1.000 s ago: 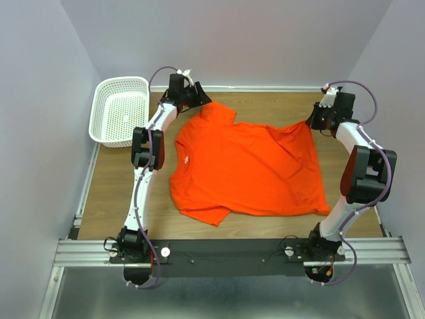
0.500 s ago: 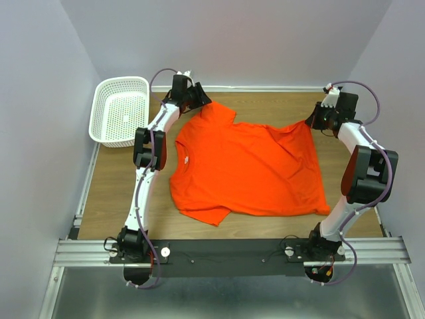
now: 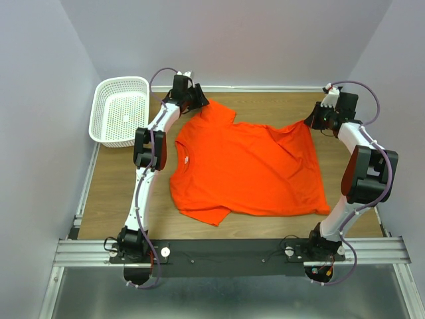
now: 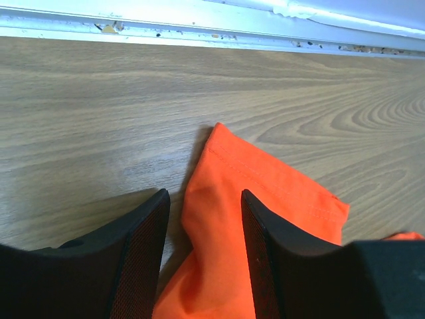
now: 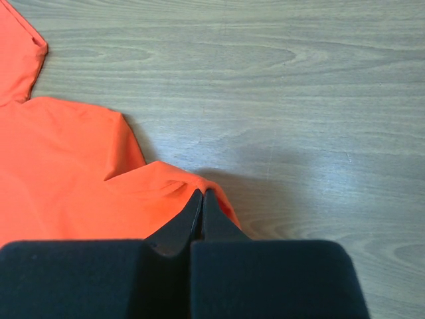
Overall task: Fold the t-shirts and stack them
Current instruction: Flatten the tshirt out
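Right now my left jaws stand about half open, one on each side of the far sleeve point(image 4: 265, 199) of the orange-red t-shirt point(image 3: 246, 169). The sleeve's cloth lies loose between them and nothing is pinched. The sleeve's hem points toward the far edge of the wooden surface point(image 3: 113, 193).

My right jaws are pressed tight together, and the far corner of the shirt's bottom hem is nipped at their tips, where the cloth puckers into a small ridge. From overhead, that corner is drawn out toward the far right corner of the surface, with creases running back from it into the body.

The rest of the shirt lies spread flat across the middle, collar toward the left edge, bottom hem toward the right edge, and second sleeve toward the near edge. A white mesh basket point(image 3: 123, 113) sits at the far left corner, apart from the shirt.
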You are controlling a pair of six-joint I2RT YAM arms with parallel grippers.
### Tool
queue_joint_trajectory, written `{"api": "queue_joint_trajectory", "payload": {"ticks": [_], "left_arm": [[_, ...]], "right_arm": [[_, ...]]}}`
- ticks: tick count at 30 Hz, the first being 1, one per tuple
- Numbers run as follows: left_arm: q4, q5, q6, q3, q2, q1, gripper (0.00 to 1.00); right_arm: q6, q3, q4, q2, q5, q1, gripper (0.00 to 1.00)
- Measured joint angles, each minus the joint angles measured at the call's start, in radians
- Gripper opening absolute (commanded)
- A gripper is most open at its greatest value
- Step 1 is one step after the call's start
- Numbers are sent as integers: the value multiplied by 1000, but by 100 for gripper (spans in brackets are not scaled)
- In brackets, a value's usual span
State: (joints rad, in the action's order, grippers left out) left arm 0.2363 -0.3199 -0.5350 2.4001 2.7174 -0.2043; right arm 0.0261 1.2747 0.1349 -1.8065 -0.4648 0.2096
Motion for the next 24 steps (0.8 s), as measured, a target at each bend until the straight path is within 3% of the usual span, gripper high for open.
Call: {"api": "queue_joint_trajectory", "payload": {"ticks": [10,13,17,19,20,24], "left_arm": [[52,17,74,3,-9,-1,42],[65,16,95,-3,-13,-2,34],[77,10,120,-31,-31,-3,7],[78,6,130,-68,-49,-5,6],[69,5,135,-103,-68,-5,0],[63,2,153,-235,-151,-7,0]], "right_arm": [[-1,0,0,0,-15,0,0],[-1,0,-1,0,-18,2,1],[-1,0,-1,0,-20,6,0],[-2,0,-1,0,-20,9,0],[-2,0,-1,0,-20,10,1],[-2,-3,-2,0,-20,15,1]]}}
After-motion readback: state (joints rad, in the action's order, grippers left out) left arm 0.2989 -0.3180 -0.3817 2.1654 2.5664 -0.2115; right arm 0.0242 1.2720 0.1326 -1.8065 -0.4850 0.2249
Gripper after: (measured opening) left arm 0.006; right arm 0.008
